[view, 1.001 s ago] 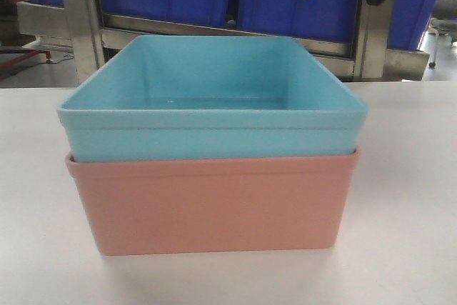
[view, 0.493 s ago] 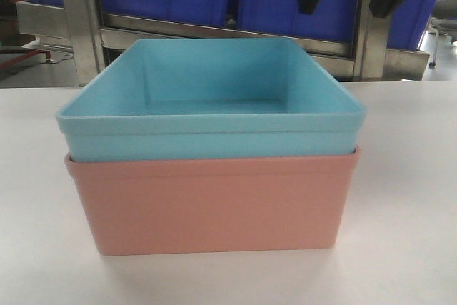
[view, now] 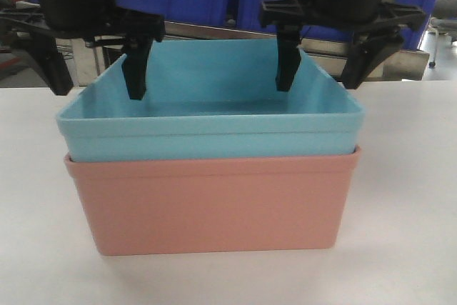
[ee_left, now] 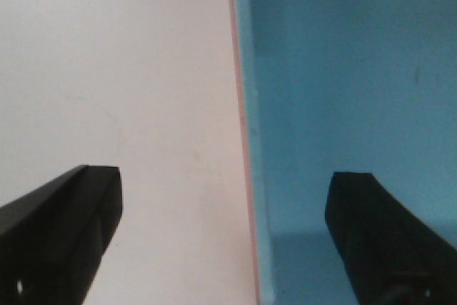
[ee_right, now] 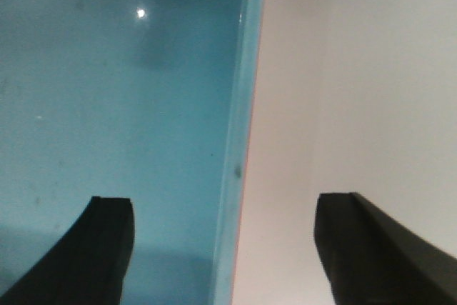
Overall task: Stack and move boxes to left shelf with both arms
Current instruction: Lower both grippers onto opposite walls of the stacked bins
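- left gripper (view: 96, 76) and right gripper (view: 323, 69) are straddling the blue box (view: 214, 133) walls, jaws apart.
- pinching blue only is risking leaving the pink box (view: 214, 205) behind.

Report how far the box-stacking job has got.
Done: the blue box sits nested in the pink box on the table. In hand: the left tool and right tool hang open, each straddling a side wall of the blue box. Left: gripping, lifting, and the whole move.
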You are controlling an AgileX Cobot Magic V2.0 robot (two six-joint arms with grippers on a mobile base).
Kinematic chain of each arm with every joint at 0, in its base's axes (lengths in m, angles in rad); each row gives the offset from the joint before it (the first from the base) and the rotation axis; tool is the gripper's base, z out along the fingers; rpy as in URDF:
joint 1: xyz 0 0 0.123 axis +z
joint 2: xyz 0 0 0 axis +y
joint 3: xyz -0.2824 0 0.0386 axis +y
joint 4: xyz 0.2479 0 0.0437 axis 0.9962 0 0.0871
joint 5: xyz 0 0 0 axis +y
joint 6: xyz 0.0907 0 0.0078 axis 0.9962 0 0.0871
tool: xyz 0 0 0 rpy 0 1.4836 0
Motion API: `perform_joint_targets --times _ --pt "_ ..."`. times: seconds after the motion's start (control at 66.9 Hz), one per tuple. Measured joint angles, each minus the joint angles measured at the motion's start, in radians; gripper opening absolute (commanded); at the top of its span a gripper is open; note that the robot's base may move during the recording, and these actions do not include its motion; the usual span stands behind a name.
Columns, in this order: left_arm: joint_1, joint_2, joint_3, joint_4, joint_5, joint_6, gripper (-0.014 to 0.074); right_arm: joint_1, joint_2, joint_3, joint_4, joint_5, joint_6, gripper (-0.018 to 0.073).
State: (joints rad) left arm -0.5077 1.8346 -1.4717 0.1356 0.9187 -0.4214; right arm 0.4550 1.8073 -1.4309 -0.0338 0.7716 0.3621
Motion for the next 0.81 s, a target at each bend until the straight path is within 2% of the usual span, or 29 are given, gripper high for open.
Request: perform_joint_targets --times 0.269,0.418,0.568,0.702,0.747,0.807 --pt "0.0 0.101 -0.008 -0.021 -0.048 -0.024 0.0479 0.0 0.101 -0.002 0.0 -0.039 -0.001 0.0549" --pt "0.0 0.119 -0.018 -0.022 -0.059 -0.027 0.0442 0.0 0.122 -0.015 0.0 -0.059 -0.001 0.0428" --pt "0.0 0.134 -0.028 -0.029 -0.061 -0.037 0.0295 0.0 0.132 -0.02 -0.002 -0.066 -0.005 0.0241" --pt "0.0 0.141 -0.032 -0.033 -0.063 -0.052 0.0054 -0.004 0.136 -0.02 -0.019 -0.071 -0.028 0.0038" --pt "-0.002 0.143 -0.032 -0.041 -0.067 -0.063 -0.0025 -0.004 0.135 -0.022 -0.019 -0.073 -0.033 0.0051" --pt "-0.004 0.147 -0.034 -0.036 -0.063 -0.1 0.0002 -0.004 0.137 -0.021 -0.015 -0.073 -0.035 0.0054"
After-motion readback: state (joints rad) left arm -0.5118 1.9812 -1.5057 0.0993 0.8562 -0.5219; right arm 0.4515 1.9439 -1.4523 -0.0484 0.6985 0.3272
